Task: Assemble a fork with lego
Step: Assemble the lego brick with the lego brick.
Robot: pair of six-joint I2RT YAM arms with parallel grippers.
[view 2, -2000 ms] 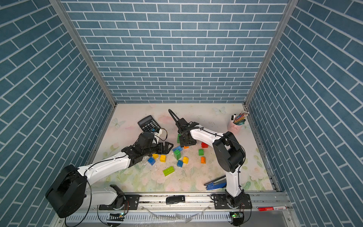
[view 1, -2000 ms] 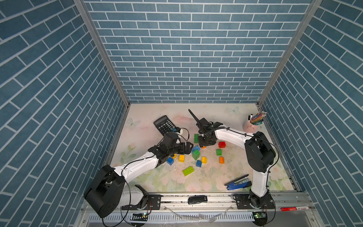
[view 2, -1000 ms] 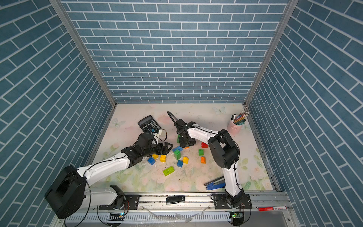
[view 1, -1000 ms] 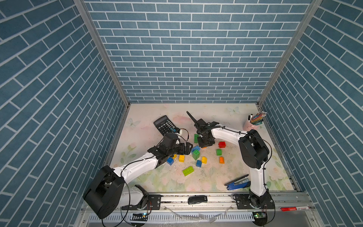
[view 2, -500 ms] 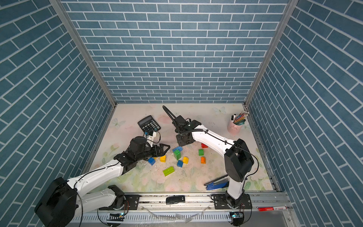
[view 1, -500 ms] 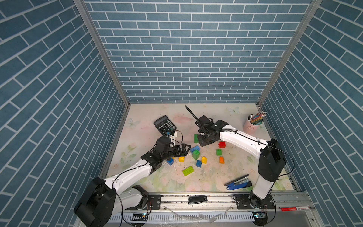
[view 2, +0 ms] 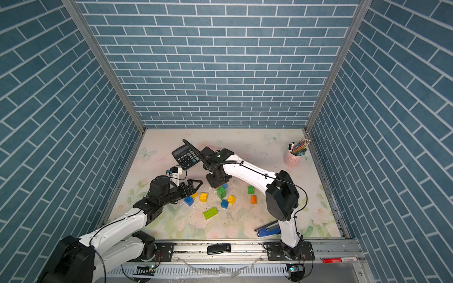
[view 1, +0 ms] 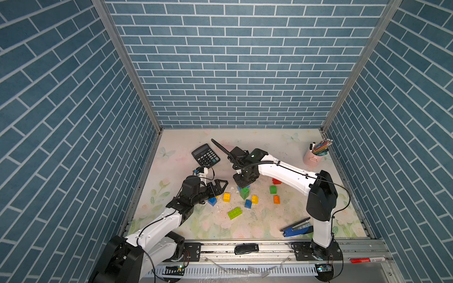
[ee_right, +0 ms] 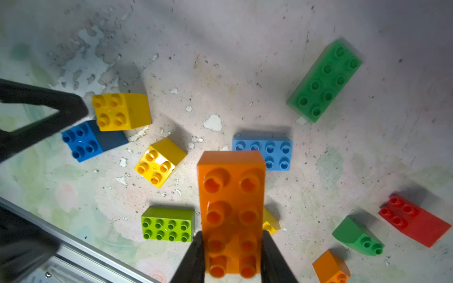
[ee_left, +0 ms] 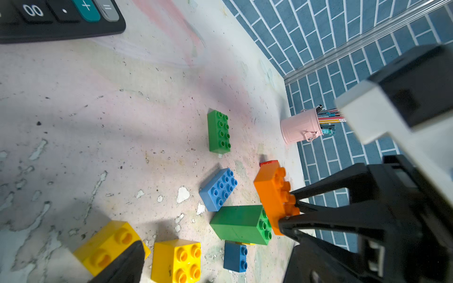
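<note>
My right gripper [ee_right: 231, 245] is shut on an orange oblong lego brick [ee_right: 231, 210], studs up. The left wrist view shows this orange brick [ee_left: 275, 196] held above the studded top of an upright green brick [ee_left: 241, 224]. In both top views the right gripper [view 1: 245, 182] [view 2: 217, 181] hovers right over that green brick [view 1: 244, 193]. Left of it, my left gripper [view 1: 218, 186] [ee_left: 213, 269] stands open and holds nothing, just above a blue brick [view 1: 212, 201] and a yellow brick [view 1: 226, 197].
Loose lego lies around: a flat green oblong [ee_right: 324, 80], light blue [ee_right: 263, 152], lime [view 1: 234, 213], yellow [view 1: 255, 199], green slope [view 1: 273, 189], small orange [view 1: 277, 199], red [view 1: 276, 181]. A calculator [view 1: 205, 154] lies behind, a pink pencil cup [view 1: 310, 159] at back right, a blue stapler [view 1: 296, 228] at front right.
The right arm's elbow has swung out and back while its gripper has risen and moved over the green brick with the orange brick. The left arm has moved left; its gripper stays open.
</note>
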